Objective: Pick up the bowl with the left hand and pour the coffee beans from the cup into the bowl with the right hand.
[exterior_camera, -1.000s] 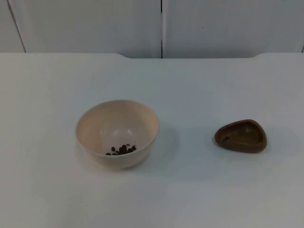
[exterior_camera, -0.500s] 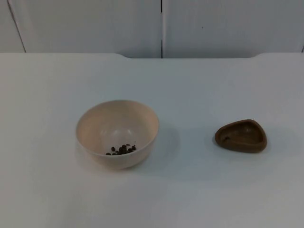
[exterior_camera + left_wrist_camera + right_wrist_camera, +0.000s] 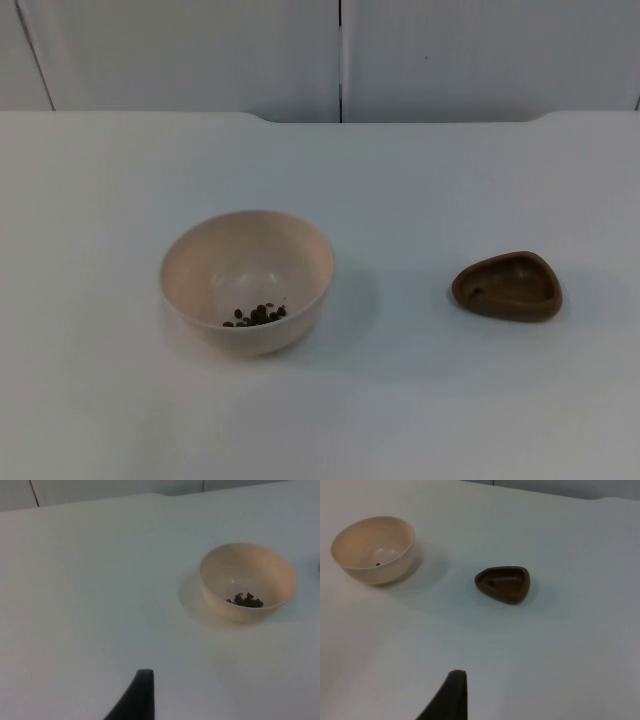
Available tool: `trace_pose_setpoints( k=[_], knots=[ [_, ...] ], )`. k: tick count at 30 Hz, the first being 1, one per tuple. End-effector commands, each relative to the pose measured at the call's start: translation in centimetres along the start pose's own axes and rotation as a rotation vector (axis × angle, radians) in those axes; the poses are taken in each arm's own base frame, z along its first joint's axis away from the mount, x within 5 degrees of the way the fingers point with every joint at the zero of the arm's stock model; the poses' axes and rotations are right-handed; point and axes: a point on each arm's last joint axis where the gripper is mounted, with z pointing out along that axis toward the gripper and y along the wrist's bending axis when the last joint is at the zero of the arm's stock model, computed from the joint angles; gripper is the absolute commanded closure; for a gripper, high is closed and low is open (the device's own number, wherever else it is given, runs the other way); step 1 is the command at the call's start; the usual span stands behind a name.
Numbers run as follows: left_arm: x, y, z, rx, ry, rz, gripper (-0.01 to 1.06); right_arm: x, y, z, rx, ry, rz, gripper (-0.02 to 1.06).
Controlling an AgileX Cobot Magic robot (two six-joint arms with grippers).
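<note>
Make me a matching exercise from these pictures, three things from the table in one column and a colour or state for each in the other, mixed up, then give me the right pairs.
Column one:
1. bowl
2. cup
3. coffee beans

Column two:
A. brown, rounded-triangle shape, standing alone on the table
B. dark small pile lying inside a vessel
C. cream, round, standing upright on the table

Pairs: 1-C, 2-A, 3-B
</note>
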Motion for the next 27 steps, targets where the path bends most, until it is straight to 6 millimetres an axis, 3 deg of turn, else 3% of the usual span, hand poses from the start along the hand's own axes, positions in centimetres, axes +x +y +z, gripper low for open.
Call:
trace_pose_setpoints(
  k=[1, 11, 27],
  knots=[
    [0.14, 0.01, 0.03, -0.004, 0.002, -0.001, 0.0, -0.03, 0.0, 0.04, 0.005, -0.012, 0.006, -0.01],
    [0.13, 0.04, 0.03, -0.023, 0.001, -0.008, 0.0, -0.03, 0.0, 0.04, 0.005, -0.012, 0.006, -0.01],
    [0.12, 0.0, 0.07, -0.242, -0.008, -0.116, 0.0, -0.03, 0.0, 0.04, 0.005, -0.012, 0.006, -0.01]
  ],
)
